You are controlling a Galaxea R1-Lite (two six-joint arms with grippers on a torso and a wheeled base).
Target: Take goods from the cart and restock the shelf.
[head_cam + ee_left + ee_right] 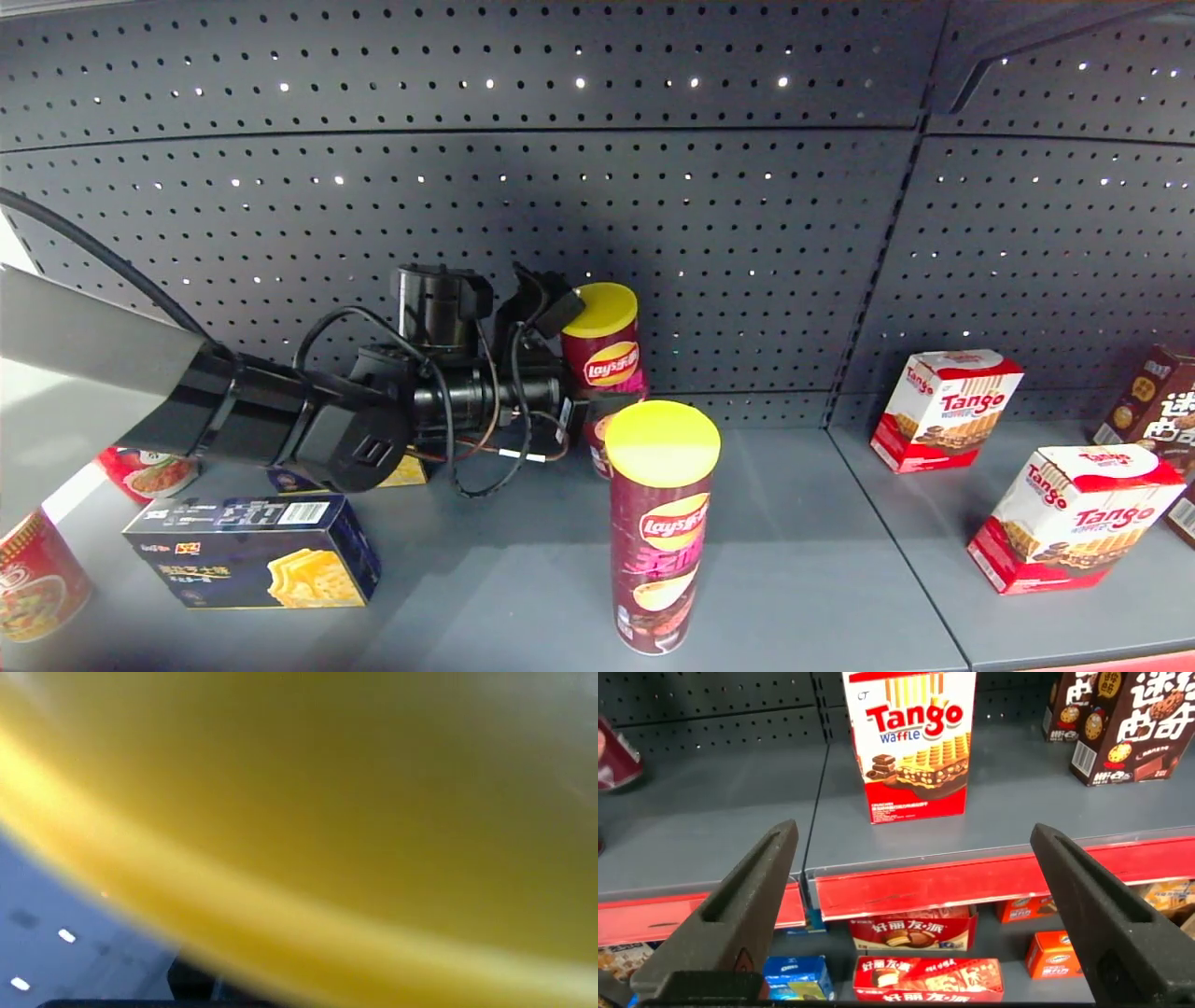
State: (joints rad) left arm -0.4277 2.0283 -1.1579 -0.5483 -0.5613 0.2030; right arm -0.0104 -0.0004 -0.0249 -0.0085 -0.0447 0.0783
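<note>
Holding a chips can (605, 347) upright at the shelf's (794, 560) back edge, left end effector (583, 369) clamped on it.
Second can (661, 523) stands near the front edge, well apart from the wafer boxes (943, 411); right end effector (915, 905) gapes wide, empty.

Brightly, evenly lit; softly shadowed on the pegboard (523, 215) behind the left claw (590, 369); bowed at edges; blurred to yellow haze by the chips can (355, 803) inside it.
</note>
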